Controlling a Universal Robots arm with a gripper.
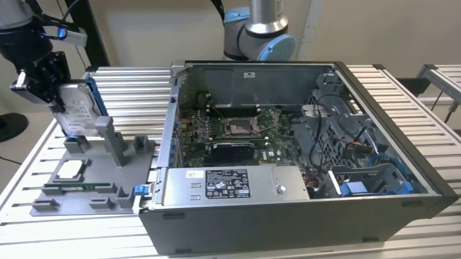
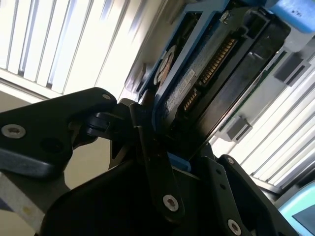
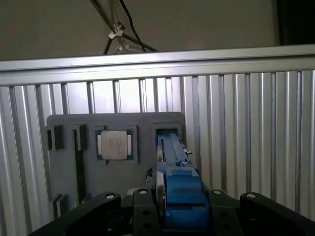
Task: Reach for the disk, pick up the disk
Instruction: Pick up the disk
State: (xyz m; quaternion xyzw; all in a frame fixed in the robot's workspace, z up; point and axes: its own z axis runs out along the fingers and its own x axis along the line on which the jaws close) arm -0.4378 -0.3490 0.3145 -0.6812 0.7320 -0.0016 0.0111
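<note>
Noted claw point(image 1: 56, 96) clamped on upper edge of the disk point(image 1: 79, 110). Silver body, blue frame, whitish label; held upright just above grey holder point(image 1: 83, 200) on slatted table point(image 1: 133, 86), at the exterior view's left of open computer case point(image 1: 288, 224).

light: bright, even | glare: slatted table point(image 2: 64, 44) washed white, second wrist view | shadow: computer case point(image 1: 252, 81) interior dim

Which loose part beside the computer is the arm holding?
The disk, silver with blue edging, clamped between the jaws; the square chip and green memory stick sit untouched on the tray.
</note>
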